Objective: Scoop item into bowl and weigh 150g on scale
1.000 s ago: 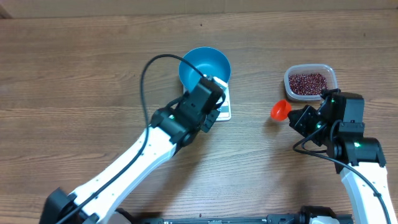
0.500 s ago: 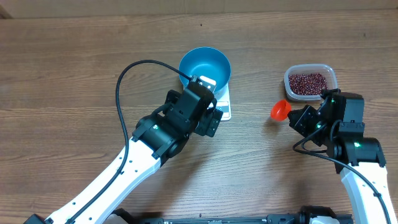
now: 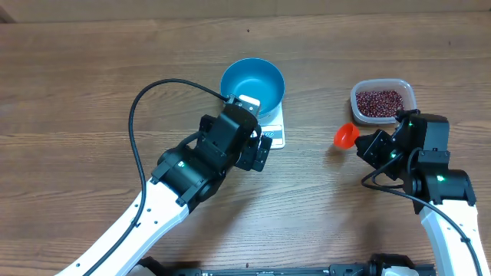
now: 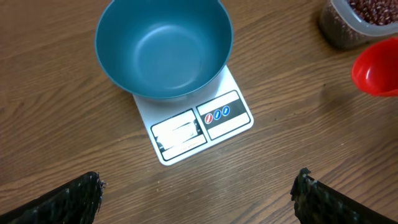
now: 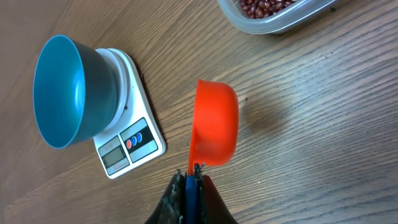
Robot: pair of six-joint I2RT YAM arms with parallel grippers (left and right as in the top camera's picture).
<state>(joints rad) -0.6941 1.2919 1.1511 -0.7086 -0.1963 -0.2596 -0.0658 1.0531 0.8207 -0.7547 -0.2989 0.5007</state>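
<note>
- L gripper (image 4: 196, 196): fingers (image 4: 74, 199) spread wide, nothing between them. It hangs over the table (image 3: 92, 77) on the display side of the scale (image 4: 199, 127), not touching it.
- Bowl (image 4: 163, 46): blue, round, upright on the scale's platform. It's wider than the scale, so it overhangs the far part. Only the front strip w/ the display window and the button panel (red and blue dots) shows.
- Bowl's inside is plain blue in the L wrist view.
- Display reading: too washed out to tell.
- R gripper (image 5: 189, 180): fingers pressed together on the handle of the red scoop (image 5: 214, 124), pinching it.
- The scoop is between the scale and the tub (image 3: 406, 88), apart from both. Its shadow falls on the wood beside it.
- What's in the scoop: can't tell from these views.
- Beans (image 3: 377, 102): small red-brown heap in the clear tub, at the far R of the table, well apart from the bowl.
- R arm sits just near-side of the tub, w/ the scoop pointing toward the scale.
</note>
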